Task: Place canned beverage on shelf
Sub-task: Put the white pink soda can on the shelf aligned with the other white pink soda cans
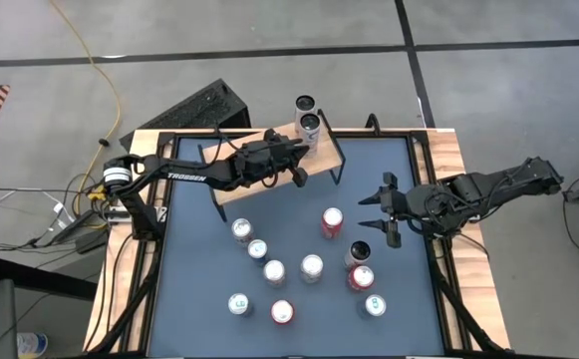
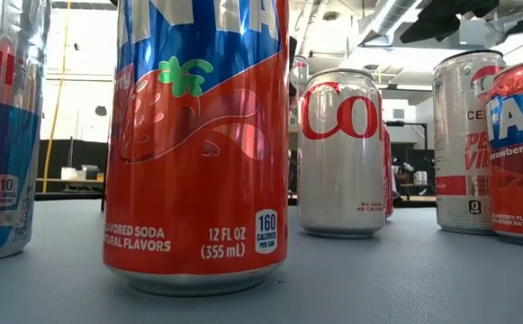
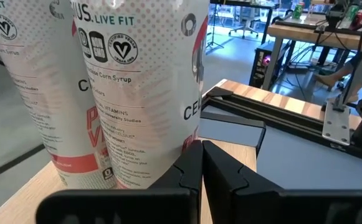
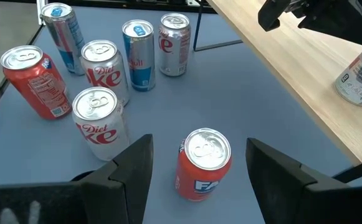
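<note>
Two pale tall cans (image 1: 309,122) stand on the light wooden shelf (image 1: 259,175); ten remain on the desk (image 1: 194,299). Left claw (image 1: 299,160) together, right claw (image 1: 379,214) apart.

Light wooden shelf (image 1: 269,165) on black legs, two upright white cans (image 1: 309,124) at its end.

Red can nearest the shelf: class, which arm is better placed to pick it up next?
Right. Its open claw hovers near the red can, while the left claw sits closed on the shelf.
</note>
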